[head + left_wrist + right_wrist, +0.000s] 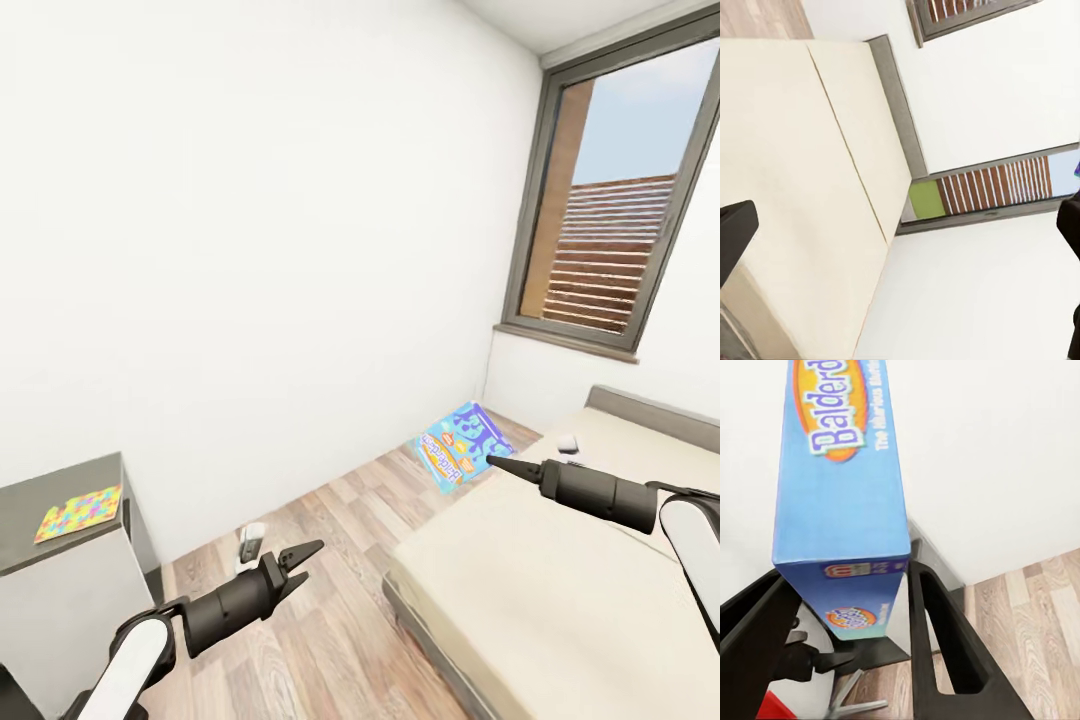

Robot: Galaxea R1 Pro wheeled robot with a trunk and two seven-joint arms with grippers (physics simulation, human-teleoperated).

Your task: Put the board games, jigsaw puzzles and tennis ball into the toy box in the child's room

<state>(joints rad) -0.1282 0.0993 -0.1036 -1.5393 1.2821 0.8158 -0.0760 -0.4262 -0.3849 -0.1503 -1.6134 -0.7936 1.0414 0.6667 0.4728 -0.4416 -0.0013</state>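
Left fingers (pixel 303 560) spread, empty; right fingers (pixel 934 637) clamp board game (pixel 844 495).

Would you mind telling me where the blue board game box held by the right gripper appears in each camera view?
Head view: the blue board game sits right of centre, at the right gripper tip, above the floor beside the bed.
Left wrist view: just a sliver at the right edge.
Right wrist view: it runs from the top edge down between the fingers.
Shared landmark: the wooden floor.

Open floor (pixel 330 560) between table (pixel 60 520) and bed (pixel 560 590)
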